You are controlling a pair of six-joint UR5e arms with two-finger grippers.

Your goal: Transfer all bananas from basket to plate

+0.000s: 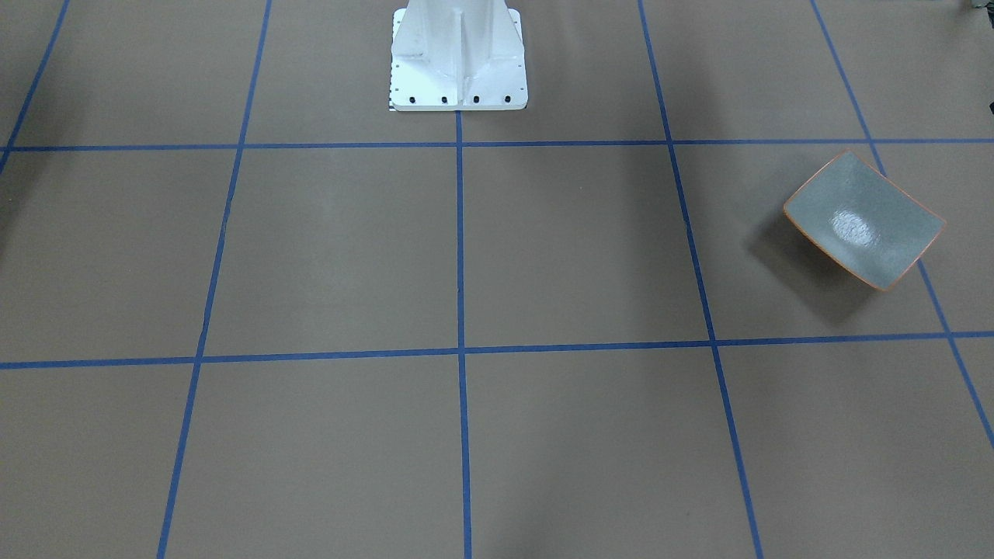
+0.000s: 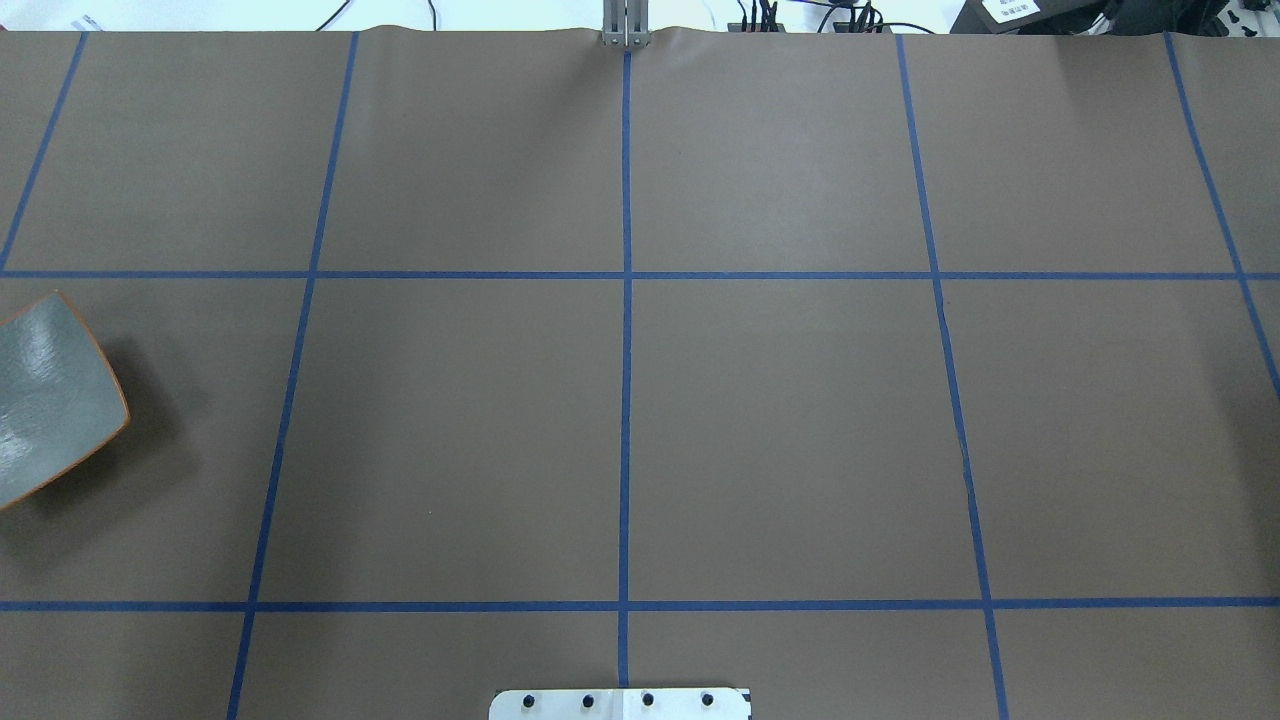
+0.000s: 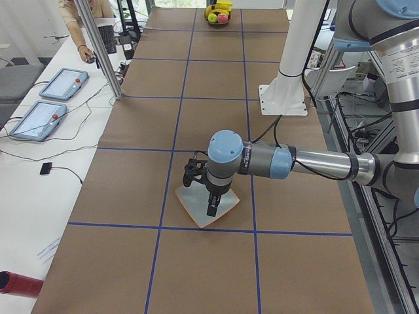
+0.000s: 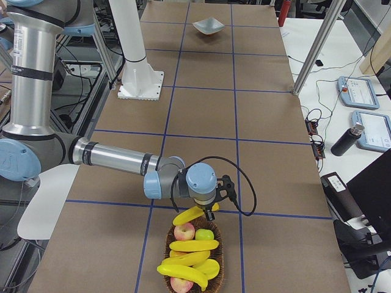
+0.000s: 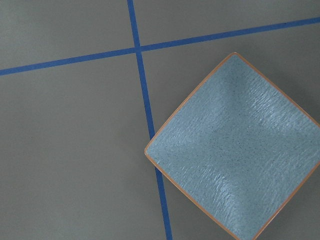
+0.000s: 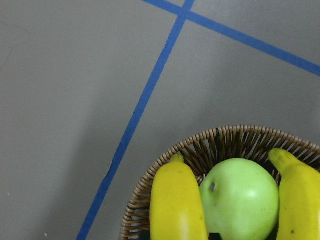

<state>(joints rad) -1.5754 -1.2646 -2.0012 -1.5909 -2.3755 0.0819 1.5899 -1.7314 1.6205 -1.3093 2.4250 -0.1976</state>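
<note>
Presently, the plate (image 2: pixel 45 390) sits at the left edge of the overhead view, at mid height, and nothing is seen on it. In the exterior left view the left arm (image 3: pixel 314 163) is extended over it, with the left jaws hanging directly above the plate's centre. Their opening cannot be told from that view, and nothing is seen in them.

Further right along the tabletop (image 4: pixel 201 122), outside the overhead frame, the basket (image 4: pixel 221 253) is shown at the lower centre of the exterior right view, filled with bananas (image 4: pixel 194 245) and apples. The right arm (image 4: pixel 116 160) is the nearer arm by far. The right jaws are closed on the uppermost banana (image 4: pixel 188 215), which is seen across the basket's upper rim, its long axis running from lower left to upper right. These jaws hold the banana.

In the right wrist view a green apple (image 6: pixel 240 200) is seen between two bananas at the lower edge. Carrying the uppermost banana to the plate is judged to be required next.
</note>
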